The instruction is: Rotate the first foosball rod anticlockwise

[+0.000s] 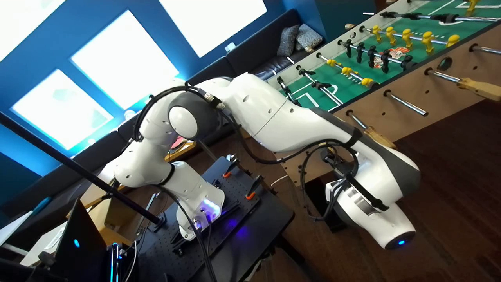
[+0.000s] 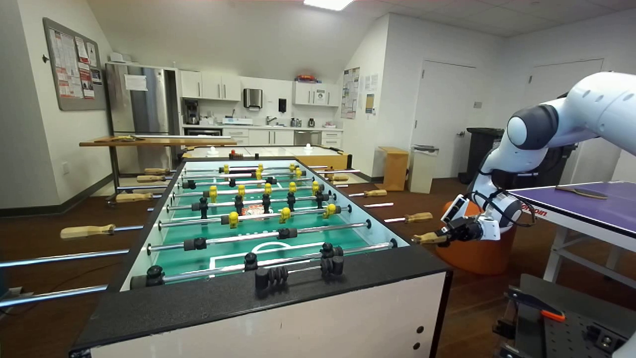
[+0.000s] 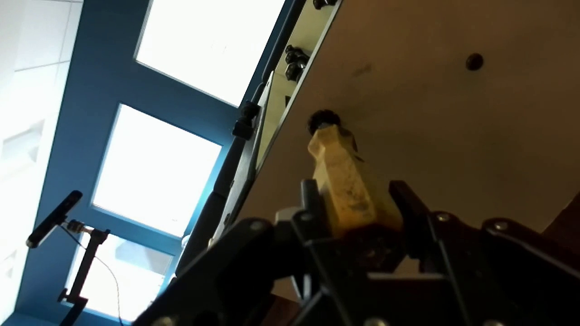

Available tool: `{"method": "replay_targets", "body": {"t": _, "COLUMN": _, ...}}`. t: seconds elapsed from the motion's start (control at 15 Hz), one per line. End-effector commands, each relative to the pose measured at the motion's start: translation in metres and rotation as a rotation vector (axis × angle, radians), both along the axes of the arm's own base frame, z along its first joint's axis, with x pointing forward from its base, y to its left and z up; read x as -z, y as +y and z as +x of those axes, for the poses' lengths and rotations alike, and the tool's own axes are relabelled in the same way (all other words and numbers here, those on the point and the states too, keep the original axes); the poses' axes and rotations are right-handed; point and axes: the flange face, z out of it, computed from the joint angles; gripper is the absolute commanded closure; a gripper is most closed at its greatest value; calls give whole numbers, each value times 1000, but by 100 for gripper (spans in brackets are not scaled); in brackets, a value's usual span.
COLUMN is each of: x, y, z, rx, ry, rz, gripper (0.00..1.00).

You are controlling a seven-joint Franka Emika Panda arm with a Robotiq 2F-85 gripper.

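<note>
The first foosball rod is the endmost rod (image 2: 298, 259) of the green-pitch table. Its pale tan wooden handle (image 3: 344, 181) points toward the camera in the wrist view, close to the table's side wall. It also shows in an exterior view (image 2: 426, 238) at the table's near right corner. My gripper (image 3: 354, 188) has one finger on each side of the handle's outer end, and both fingers appear to touch it. In an exterior view the gripper (image 2: 443, 234) reaches the handle from the outer side. In an exterior view (image 1: 331, 150) the arm and cables mostly hide the handle.
The table's wooden side wall (image 3: 430, 136) lies right behind the handle. Another tan-handled rod (image 1: 377, 136) and a bare rod (image 1: 407, 103) stick out further along. A purple ping-pong table (image 2: 596, 199) and an orange round seat (image 2: 477, 258) stand near the arm.
</note>
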Motion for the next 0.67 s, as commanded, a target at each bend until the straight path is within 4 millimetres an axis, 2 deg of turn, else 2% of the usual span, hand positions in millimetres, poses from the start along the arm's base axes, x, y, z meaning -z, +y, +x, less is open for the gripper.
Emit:
{"method": "replay_targets", "body": {"t": 0.0, "x": -12, "y": 3, "z": 2, "rx": -9, "ry": -133, "rz": -114, "gripper": 83}}
{"method": "replay_targets", "body": {"t": 0.6, "x": -15, "y": 5, "z": -2, "rx": -48, "ry": -512, "rz": -407, "gripper": 83}}
